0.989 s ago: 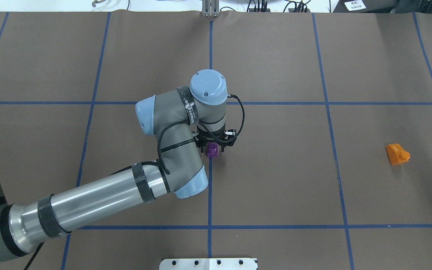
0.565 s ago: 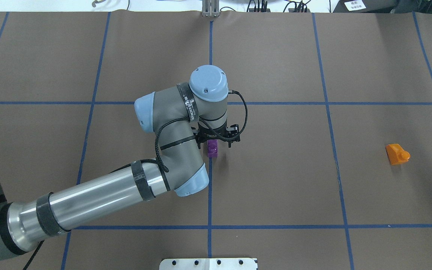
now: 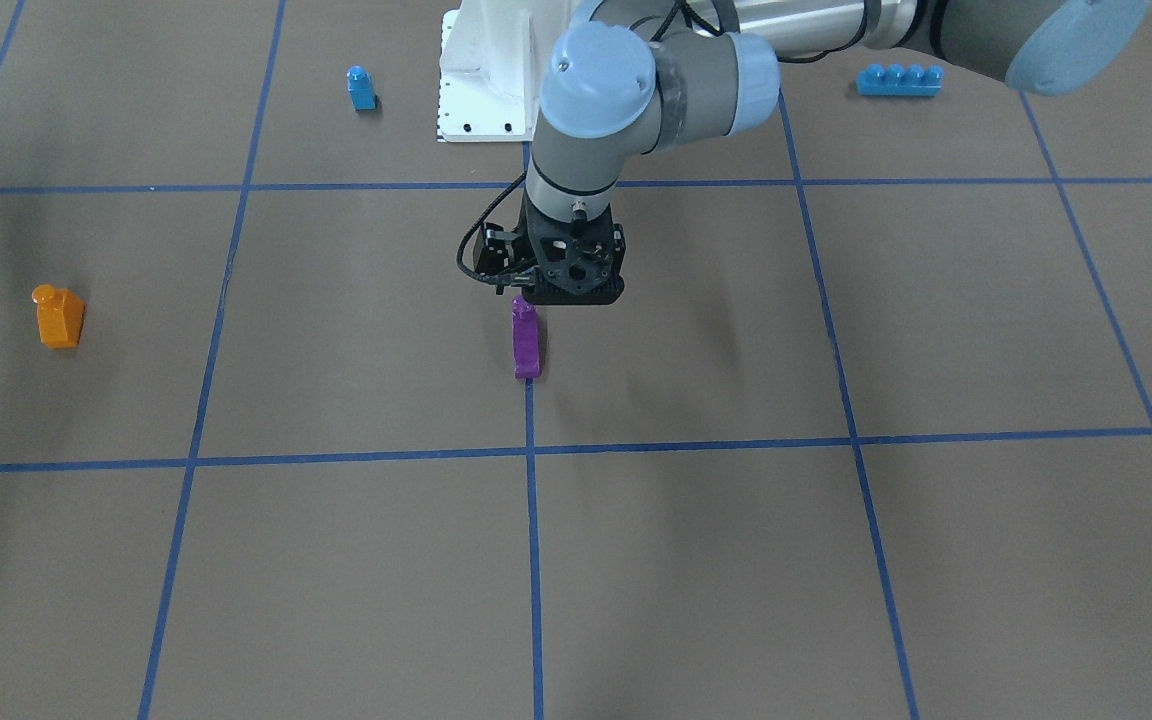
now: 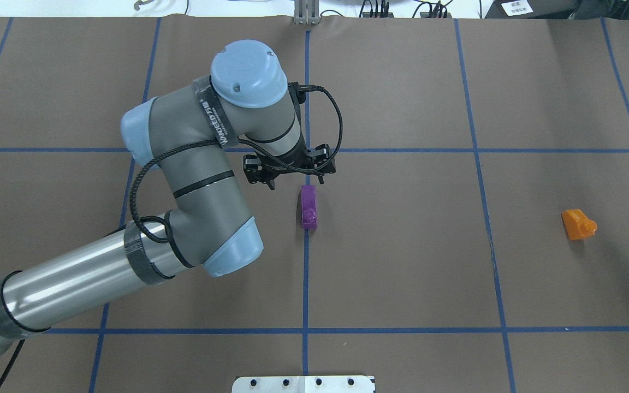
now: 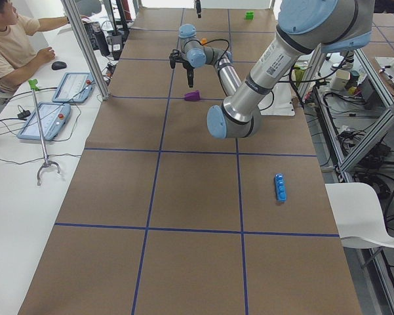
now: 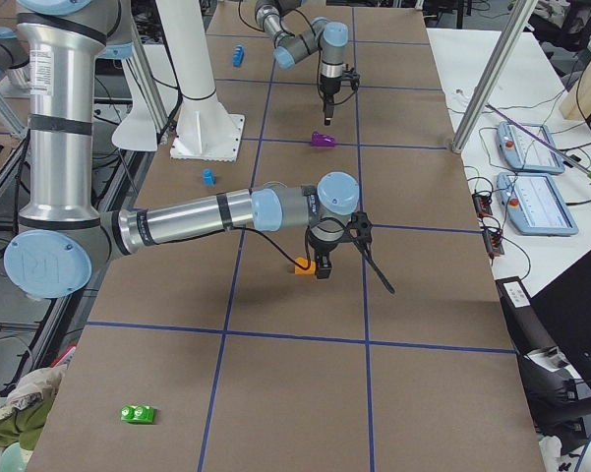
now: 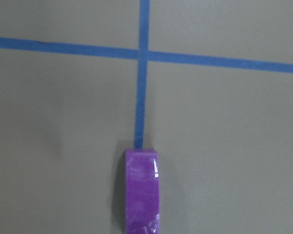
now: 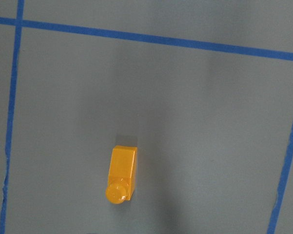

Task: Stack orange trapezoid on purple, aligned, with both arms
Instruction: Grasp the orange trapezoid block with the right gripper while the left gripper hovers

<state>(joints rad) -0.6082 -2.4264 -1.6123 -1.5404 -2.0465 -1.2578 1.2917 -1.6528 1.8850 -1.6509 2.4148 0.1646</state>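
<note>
The purple block [image 4: 309, 206] lies free on the table along the blue centre line; it also shows in the front view [image 3: 526, 340] and at the bottom of the left wrist view [image 7: 142, 190]. My left gripper [image 4: 294, 179] is open and empty, raised above the table just beyond the block's far end [image 3: 571, 295]. The orange trapezoid [image 4: 579, 224] lies alone at the right, stud up, and shows in the right wrist view [image 8: 122, 178]. My right gripper [image 6: 339, 258] hovers to the right of the orange block [image 6: 302, 265]. It is open.
A small blue single-stud block [image 3: 361, 88] and a long blue four-stud brick [image 3: 899, 79] lie near the robot's white base plate [image 3: 481, 70]. A green block [image 6: 138, 414] lies at the right end of the table. An operator [image 5: 6, 46] sits at a side desk.
My left gripper has let go of the purple block and risen. The block stayed in place. A tip of the right gripper now shows at the overhead view's right edge.
</note>
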